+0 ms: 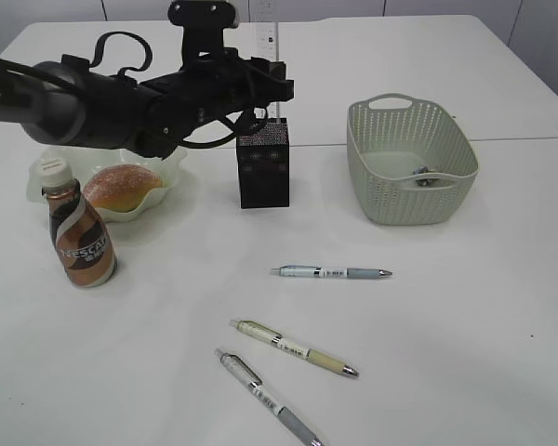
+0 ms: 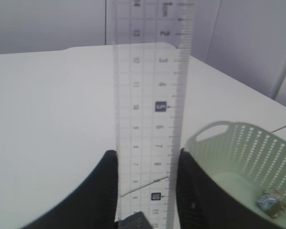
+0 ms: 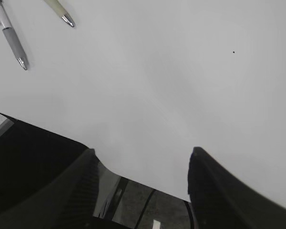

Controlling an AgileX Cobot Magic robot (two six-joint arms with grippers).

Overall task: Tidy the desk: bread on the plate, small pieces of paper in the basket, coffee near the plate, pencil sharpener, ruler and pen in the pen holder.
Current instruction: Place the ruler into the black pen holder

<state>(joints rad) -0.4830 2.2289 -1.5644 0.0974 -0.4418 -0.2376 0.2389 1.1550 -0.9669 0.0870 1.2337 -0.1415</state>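
My left claw (image 2: 145,191) is clamped on the clear plastic ruler with black markings (image 2: 150,109), which stands upright between my two dark fingers (image 2: 97,195), its lower end at the mouth of the black square mesh-metal pen holder (image 1: 263,164) directly beneath. My left arm reaches in from the left side of the large white table (image 1: 167,353) to hold it there. Just left of the pen holder sits the pale green translucent plate with a ruffled rim (image 1: 172,172), and the oval golden-brown bread bun (image 1: 121,186) already lies on it. The small brown Nescafe coffee bottle with a white cap (image 1: 79,237) stands upright just in front of the plate. To the right of the pen holder is the pale grey-green perforated plastic basket (image 1: 411,163), with a small crumpled ball of grey-white paper (image 2: 271,202) resting on its floor. Nearer the front edge, three pens lie flat and apart from one another: a grey-and-white pen (image 1: 331,272) in the middle of the table, a cream-coloured pen (image 1: 293,347) below it, and a silver-grey pen (image 1: 268,398) closest to the front. My right claw (image 3: 143,167) hangs off to the right with its fingers apart and nothing between them, over bare table.
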